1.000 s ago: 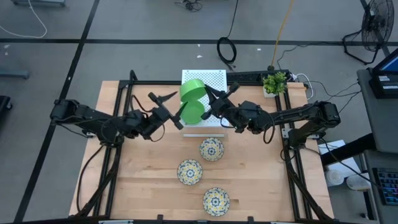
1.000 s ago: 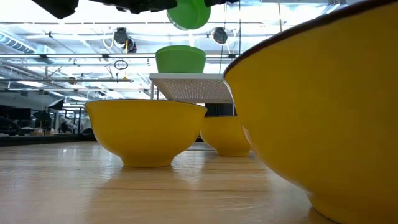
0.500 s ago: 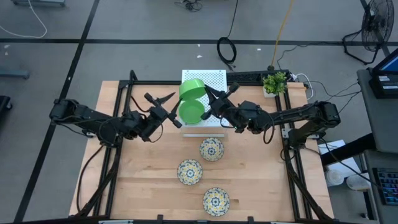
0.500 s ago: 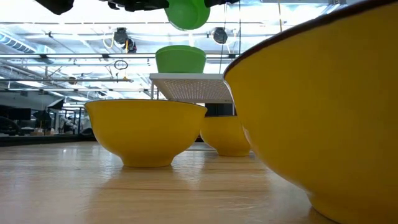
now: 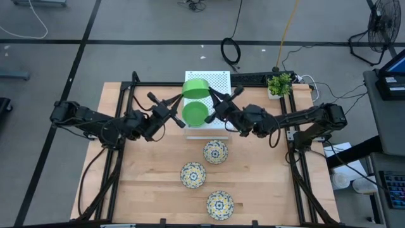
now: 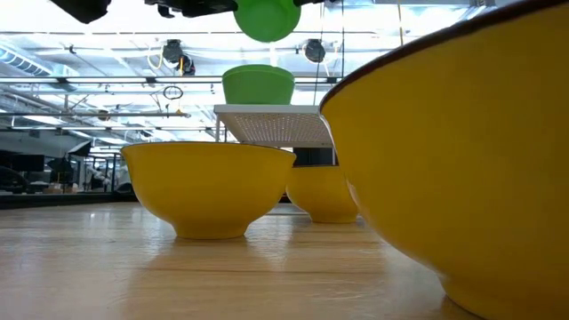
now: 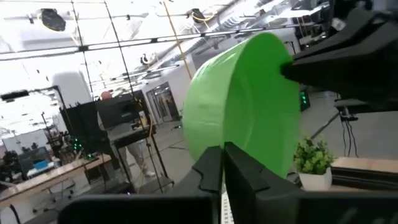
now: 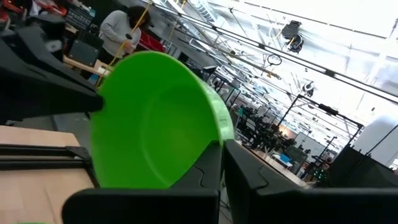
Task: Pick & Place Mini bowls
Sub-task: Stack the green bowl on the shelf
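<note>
A green mini bowl (image 5: pixel 194 113) is held aloft just above centre in the high view, over the white perforated box (image 5: pixel 209 84). It is pinched at opposite rims by the left tool (image 5: pixel 178 109) and the right tool (image 5: pixel 212 113). One pinch should be released only once the other is judged firm.

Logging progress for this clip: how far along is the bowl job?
Done: one green bowl sits on the white perforated box. In hand: a second green bowl, gripped by both the left claw and the right claw. Left: three floral bowls remain on the table.
</note>
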Robot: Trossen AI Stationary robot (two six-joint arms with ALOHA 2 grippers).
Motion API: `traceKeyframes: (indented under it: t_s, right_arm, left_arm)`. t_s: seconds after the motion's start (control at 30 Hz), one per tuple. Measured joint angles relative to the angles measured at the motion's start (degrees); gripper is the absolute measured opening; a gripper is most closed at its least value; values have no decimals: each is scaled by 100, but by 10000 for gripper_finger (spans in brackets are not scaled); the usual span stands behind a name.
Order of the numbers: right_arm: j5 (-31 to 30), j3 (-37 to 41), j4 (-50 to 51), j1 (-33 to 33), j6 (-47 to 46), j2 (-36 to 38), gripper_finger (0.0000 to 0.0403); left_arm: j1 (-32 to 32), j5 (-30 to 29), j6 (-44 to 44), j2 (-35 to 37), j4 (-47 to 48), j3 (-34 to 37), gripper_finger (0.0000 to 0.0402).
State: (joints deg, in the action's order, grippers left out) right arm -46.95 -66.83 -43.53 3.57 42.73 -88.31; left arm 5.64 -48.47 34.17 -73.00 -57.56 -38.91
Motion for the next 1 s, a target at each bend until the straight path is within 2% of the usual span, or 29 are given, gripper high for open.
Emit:
traceKeyframes:
  t_s: [0.27,0.53,0.7,0.87,1.0]
  right_arm:
    - [55,-2,12,101,17,0,0]
    - [164,-2,42,111,1,-7,0]
    - [208,-2,48,136,-3,-7,0]
    - [219,-2,102,144,-3,-14,0]
    - [165,-2,361,154,-20,-13,6]
  left_arm:
    - [-160,342,-453,-1,39,4,78]
    - [-245,390,-479,-1,35,4,105]
    - [-252,328,-483,-1,28,4,83]
    - [-190,202,-468,-3,18,4,16]
    - [-62,-75,-344,-3,31,4,15]
